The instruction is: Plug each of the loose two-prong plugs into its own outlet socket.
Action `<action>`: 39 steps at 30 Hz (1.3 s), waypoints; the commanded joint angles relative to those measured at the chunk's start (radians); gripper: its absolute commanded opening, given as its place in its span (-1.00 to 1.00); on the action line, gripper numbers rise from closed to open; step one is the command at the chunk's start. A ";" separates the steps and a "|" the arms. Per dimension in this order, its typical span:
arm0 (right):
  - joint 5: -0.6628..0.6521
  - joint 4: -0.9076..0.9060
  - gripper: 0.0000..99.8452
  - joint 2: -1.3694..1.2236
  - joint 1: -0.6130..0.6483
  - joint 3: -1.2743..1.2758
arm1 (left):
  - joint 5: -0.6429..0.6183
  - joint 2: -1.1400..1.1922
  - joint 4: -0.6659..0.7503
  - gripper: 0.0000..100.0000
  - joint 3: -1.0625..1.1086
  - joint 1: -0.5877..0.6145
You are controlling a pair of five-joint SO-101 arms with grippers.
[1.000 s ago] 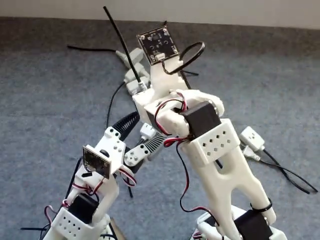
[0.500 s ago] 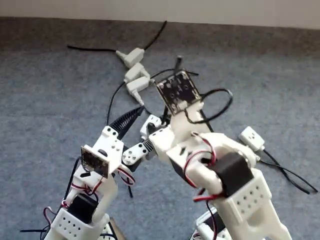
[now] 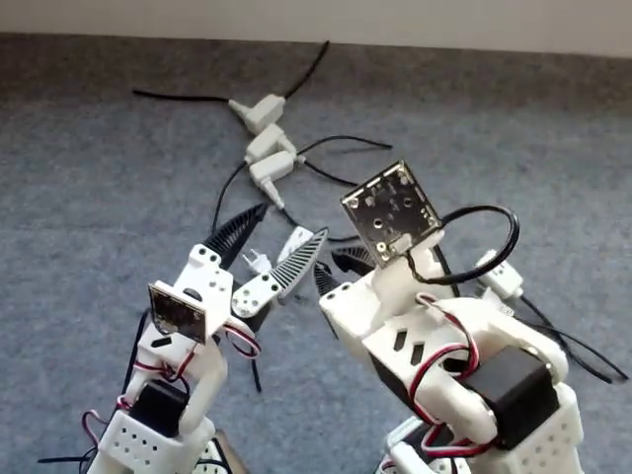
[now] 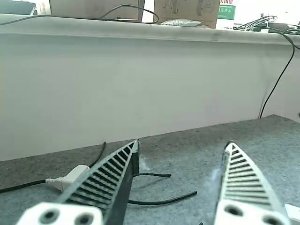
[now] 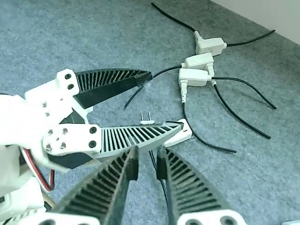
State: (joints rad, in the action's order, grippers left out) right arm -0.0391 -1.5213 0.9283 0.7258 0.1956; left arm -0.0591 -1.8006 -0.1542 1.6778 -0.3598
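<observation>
Our right pincer (image 5: 146,161) has drawn back, barely parted and empty. Our left pincer (image 3: 294,218) now gapes, the plug (image 5: 183,132) lying beneath its fingers, still unplugged.

Obstacles: left gripper (image 5: 165,99), fingers spread wide, just ahead of right gripper (image 5: 147,152); plug cluster (image 3: 267,138) and black cords (image 5: 199,136) beyond. Free: bare carpet (image 3: 89,197) beside the left arm

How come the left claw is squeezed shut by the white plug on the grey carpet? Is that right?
Not quite. The left claw is wide open, not shut: the right wrist view shows its two fingers spread apart above the white plug on the grey carpet.
</observation>
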 commanded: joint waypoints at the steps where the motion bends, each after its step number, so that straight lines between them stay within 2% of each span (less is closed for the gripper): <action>1: -0.011 -0.027 -0.86 -0.070 0.005 -0.090 | 0.005 -0.013 0.011 -0.45 0.016 0.015; 5: -0.011 -0.035 -0.86 -0.124 -0.044 -0.094 | 0.008 -0.013 -0.021 -0.45 0.016 0.022; 7: -0.011 -0.035 -0.86 -0.145 -0.093 -0.094 | 0.008 -0.015 -0.023 -0.45 0.016 0.084; 11: -0.006 -0.036 -0.86 -0.168 -0.206 -0.094 | 0.002 -0.015 -0.031 -0.45 0.016 0.338; 14: -0.012 -0.044 -0.84 -0.179 -0.243 -0.088 | -0.032 -0.015 -0.054 -0.45 0.016 0.539; 19: -0.078 -0.041 -0.69 -0.182 -0.160 -0.013 | -0.216 -0.015 -0.112 -0.45 0.016 0.834; 22: -0.075 0.048 -0.69 -0.182 -0.096 0.114 | -0.267 -0.015 -0.181 -0.45 0.016 0.944; 26: -0.080 0.243 -0.69 -0.182 -0.027 0.315 | -0.270 -0.015 -0.296 -0.45 0.016 1.004; 32: -0.094 0.510 -0.69 -0.183 0.071 0.536 | -0.269 -0.015 -0.373 -0.45 0.016 1.009; 35: -0.140 0.607 -0.70 -0.216 0.082 0.588 | -0.269 -0.015 -0.373 -0.45 0.016 1.009; 39: -0.138 0.664 -0.70 -0.397 0.077 0.539 | -0.269 -0.015 -0.373 -0.45 0.016 1.006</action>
State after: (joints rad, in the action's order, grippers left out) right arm -0.1649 -0.9122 0.6398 0.7979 0.7848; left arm -0.3199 -1.8006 -0.5224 1.6778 0.6375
